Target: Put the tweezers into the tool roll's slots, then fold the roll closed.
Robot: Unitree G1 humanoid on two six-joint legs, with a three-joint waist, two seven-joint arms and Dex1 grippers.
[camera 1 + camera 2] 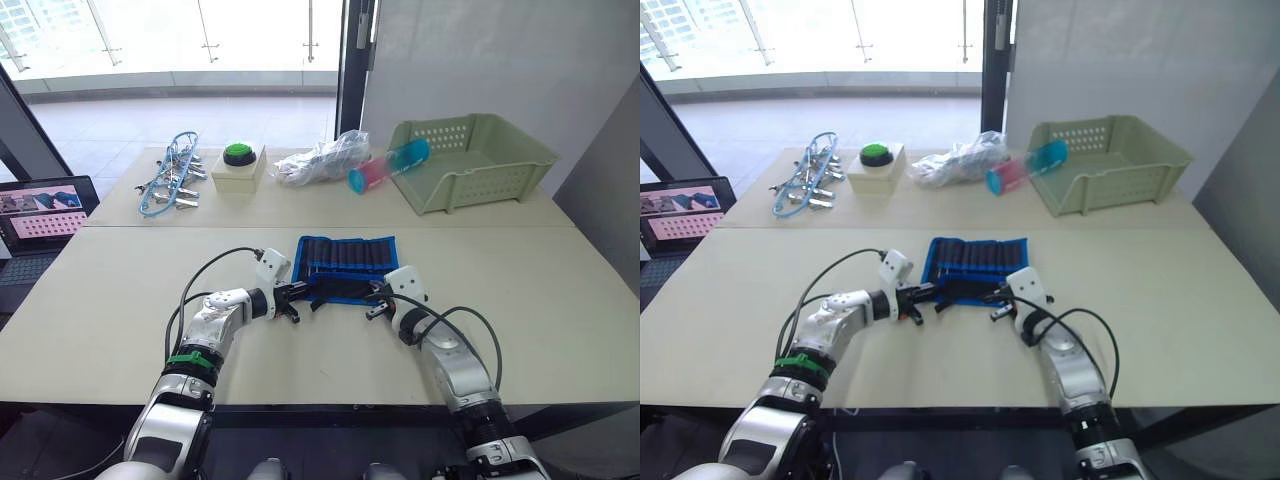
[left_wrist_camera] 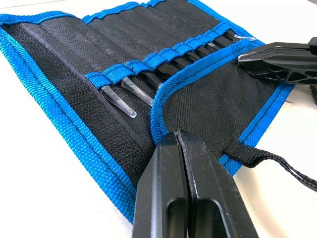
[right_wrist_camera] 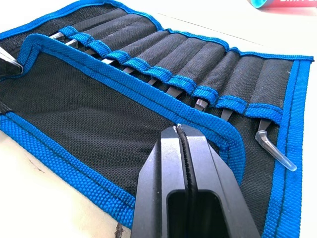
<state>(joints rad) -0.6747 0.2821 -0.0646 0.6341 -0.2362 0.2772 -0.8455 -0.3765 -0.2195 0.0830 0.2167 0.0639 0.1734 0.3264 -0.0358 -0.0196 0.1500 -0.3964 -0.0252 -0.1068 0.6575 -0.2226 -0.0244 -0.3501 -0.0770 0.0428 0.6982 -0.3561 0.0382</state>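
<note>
the left gripper (image 2: 184,144), two black fingers pressed together, pinches the blue-trimmed edge of the inner black fabric flap (image 2: 218,106) of the flat black fabric tool roll with bright blue trim (image 1: 345,265), at the roll's 8 o'clock corner in the head view; the right gripper (image 3: 184,141), its two black fingers likewise pressed together, pinches the same flap's edge at the roll's 4 o'clock corner. the slim dark metal tweezers (image 3: 203,104) already sit in the row of narrow black fabric slots (image 3: 163,59), their clear-capped tips poking out below the blue band, so the inserting step looks done and the folding step is in hand: both grippers hold the flap already folded toward 12 o'clock over most of the tweezer tips. the next move calls for both grippers opening and drawing back from the roll so the flap stays flat and no tweezer slides out. counted: one roll, one black strap (image 2: 277,161) trailing off its near edge, about ten slots, and at least five tweezer ends, though an exact count is hard to tell. the roll lies mid-table; toward 12 o'clock, well apart, stand one pale green plastic basket (image 1: 470,160), one green push button on a cream box (image 1: 238,165) and one bunch of silver clips with blue cord (image 1: 172,180).
</note>
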